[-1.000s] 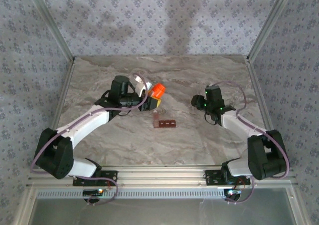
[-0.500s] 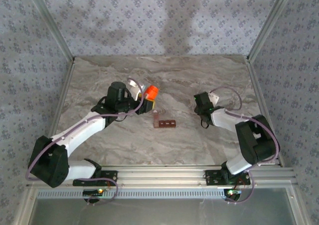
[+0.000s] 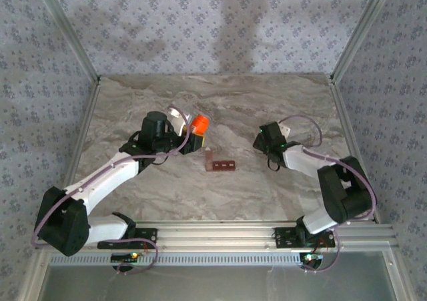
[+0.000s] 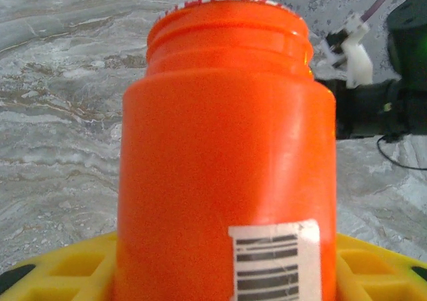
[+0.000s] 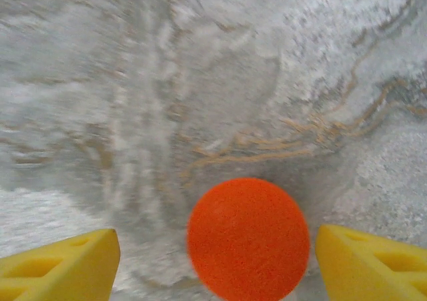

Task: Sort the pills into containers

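My left gripper [image 3: 192,135] is shut on a bright orange bottle [image 3: 199,122] to the left of table centre. In the left wrist view the bottle [image 4: 227,161] stands between the yellow fingers [image 4: 67,267], barcode label facing me and a white rim at its top. The containers [image 3: 221,164], a dark red-brown strip of compartments, lie on the marble just right of that gripper. My right gripper [image 3: 259,139] is low over the table, open. An orange round disc [image 5: 248,237] lies on the marble between its yellow fingertips [image 5: 60,264], with a gap on each side. The pills are hidden.
The marble table [image 3: 267,101] is bounded by patterned walls and metal posts at the back and sides, and by an aluminium rail [image 3: 220,233] along the near edge. My right arm [image 4: 400,81] appears beyond the bottle in the left wrist view.
My right gripper has opened and let go of the orange disc, having dropped low. My left gripper has carried the bottle slightly left and towards the near edge.
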You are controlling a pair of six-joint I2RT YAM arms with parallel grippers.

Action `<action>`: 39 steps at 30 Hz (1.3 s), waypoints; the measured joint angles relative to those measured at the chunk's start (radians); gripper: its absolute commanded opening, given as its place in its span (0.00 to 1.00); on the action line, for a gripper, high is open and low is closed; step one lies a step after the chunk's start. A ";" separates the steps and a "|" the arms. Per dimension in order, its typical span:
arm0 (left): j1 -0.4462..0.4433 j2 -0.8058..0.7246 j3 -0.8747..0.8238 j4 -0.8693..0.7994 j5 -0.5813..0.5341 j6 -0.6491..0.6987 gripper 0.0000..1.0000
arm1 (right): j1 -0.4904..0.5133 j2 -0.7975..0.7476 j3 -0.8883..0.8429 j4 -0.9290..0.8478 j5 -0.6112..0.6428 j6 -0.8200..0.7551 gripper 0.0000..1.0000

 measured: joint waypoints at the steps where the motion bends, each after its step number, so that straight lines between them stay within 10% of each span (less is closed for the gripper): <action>1: 0.000 0.000 -0.002 -0.002 0.002 -0.003 0.00 | -0.001 -0.023 0.002 -0.002 -0.014 -0.009 0.79; 18: -0.037 -0.015 -0.059 -0.154 -0.025 0.010 0.00 | 0.125 -0.122 0.027 0.027 -0.379 -0.245 0.81; 39: -0.132 -0.029 -0.209 -0.122 -0.092 -0.057 0.00 | 0.195 -0.005 0.039 0.035 -0.429 -0.352 0.81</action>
